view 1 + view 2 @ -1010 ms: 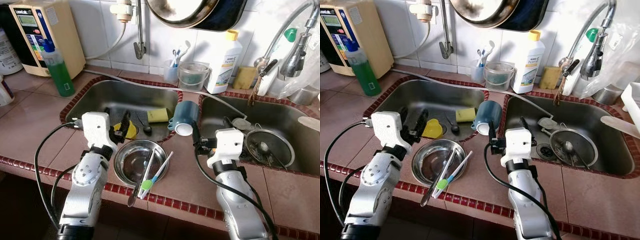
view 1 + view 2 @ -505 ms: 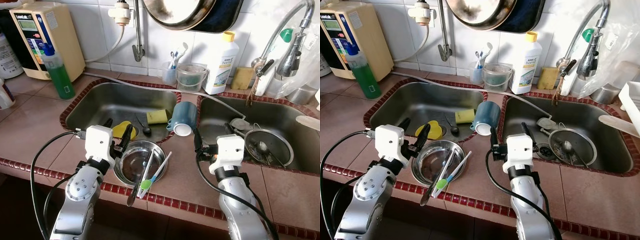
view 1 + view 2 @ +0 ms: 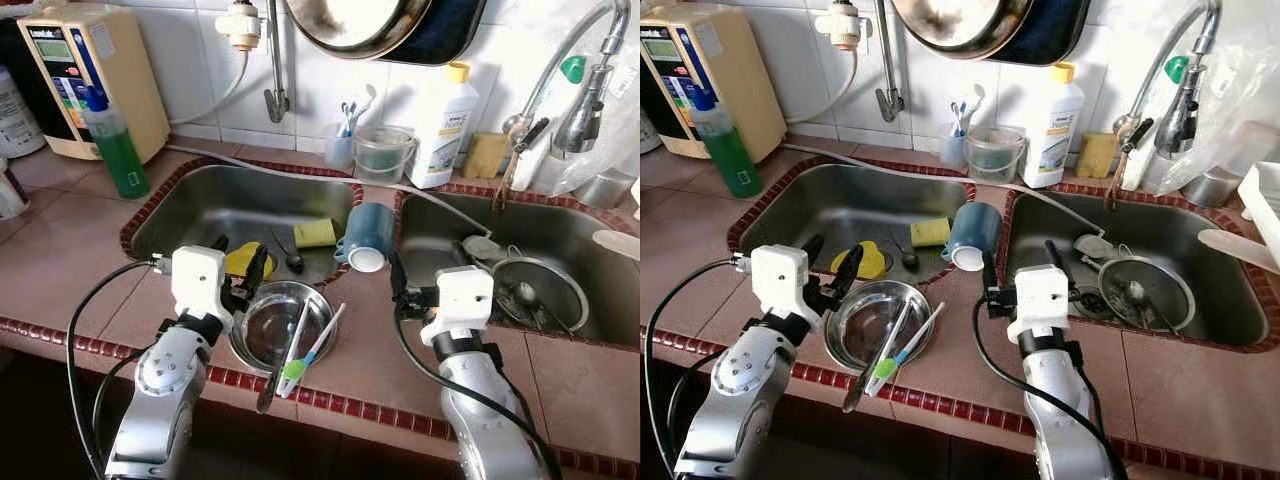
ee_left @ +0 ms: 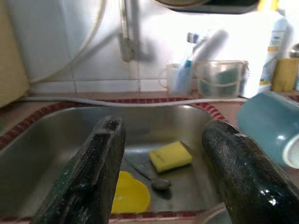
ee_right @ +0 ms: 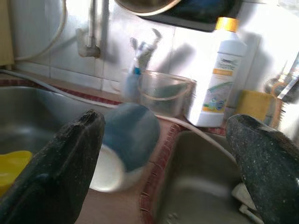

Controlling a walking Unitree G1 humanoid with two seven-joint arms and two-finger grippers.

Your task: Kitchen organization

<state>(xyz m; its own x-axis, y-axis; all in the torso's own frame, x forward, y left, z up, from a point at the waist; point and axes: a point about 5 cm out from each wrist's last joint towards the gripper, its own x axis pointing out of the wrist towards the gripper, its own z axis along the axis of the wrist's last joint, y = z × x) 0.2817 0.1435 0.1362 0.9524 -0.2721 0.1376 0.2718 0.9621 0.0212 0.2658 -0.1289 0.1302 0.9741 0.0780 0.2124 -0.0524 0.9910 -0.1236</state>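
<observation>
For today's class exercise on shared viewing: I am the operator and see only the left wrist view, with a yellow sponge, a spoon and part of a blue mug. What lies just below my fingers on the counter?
Observer: A steel bowl sits on the counter edge, just beside the left gripper.
Operator: Is anything in it?
Observer: Metal tongs and a green-handled toothbrush lean across its rim.
Operator: Where is the other arm?
Observer: The right gripper, open, hovers at the divider between the sinks, near the blue mug.
</observation>
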